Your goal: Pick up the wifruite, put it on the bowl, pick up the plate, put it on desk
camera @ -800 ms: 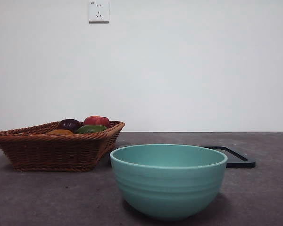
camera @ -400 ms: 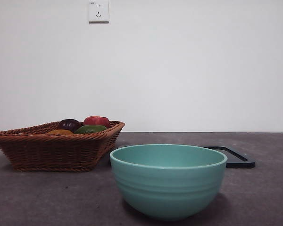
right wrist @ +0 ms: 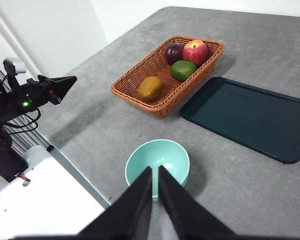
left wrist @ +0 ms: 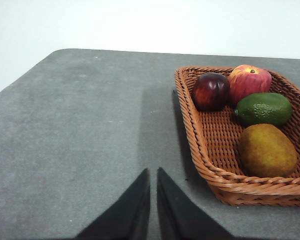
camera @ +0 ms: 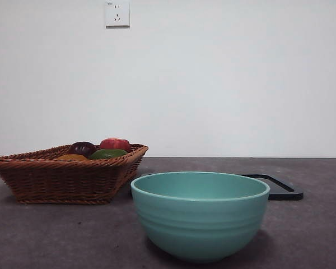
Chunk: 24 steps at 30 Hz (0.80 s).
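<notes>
The left gripper point(left wrist: 153, 172) hangs over bare desk point(left wrist: 80, 130), its two black jaws together and holding nothing. Just beside it sits a wicker basket point(left wrist: 210, 167), and in the basket's nearest corner lies the wifruite point(left wrist: 267, 150) — orange-brown, oval, its long axis running along the basket's length. A green fruit point(left wrist: 263, 108), a dark purple fruit point(left wrist: 211, 91) and a red fruit point(left wrist: 249, 81) lie beyond it. The right gripper point(right wrist: 155, 172) — jaws also together, empty — hovers high above the mint bowl point(right wrist: 157, 162), well apart from the basket, with a dark tray point(right wrist: 250, 117) alongside. By my judgement the left arm is nearer the wifruite.
</notes>
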### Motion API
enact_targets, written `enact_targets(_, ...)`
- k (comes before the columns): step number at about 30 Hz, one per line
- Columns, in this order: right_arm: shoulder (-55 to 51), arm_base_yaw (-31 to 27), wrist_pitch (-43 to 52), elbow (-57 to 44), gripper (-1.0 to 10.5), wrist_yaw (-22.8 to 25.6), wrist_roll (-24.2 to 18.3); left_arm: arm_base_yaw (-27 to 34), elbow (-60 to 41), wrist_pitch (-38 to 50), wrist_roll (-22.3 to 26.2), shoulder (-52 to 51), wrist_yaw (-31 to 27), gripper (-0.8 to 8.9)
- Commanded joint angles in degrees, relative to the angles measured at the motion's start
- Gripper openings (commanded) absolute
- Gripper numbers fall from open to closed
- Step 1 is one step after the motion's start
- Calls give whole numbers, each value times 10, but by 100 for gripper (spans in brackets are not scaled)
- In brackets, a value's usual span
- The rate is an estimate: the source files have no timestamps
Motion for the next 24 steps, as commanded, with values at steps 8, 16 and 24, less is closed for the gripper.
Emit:
enact_targets(8,0,5,6,9,15,0,-7,0,-12,-2,-1,0,-4,20)
enact_targets(16,0,-10,9,8,15,0,-7,0,-12,-2,-1,0,-4,20)
enact_targets(24,-46,-209,162,-94,15,40,-122,0,-12,-2,-1,0,-4,20)
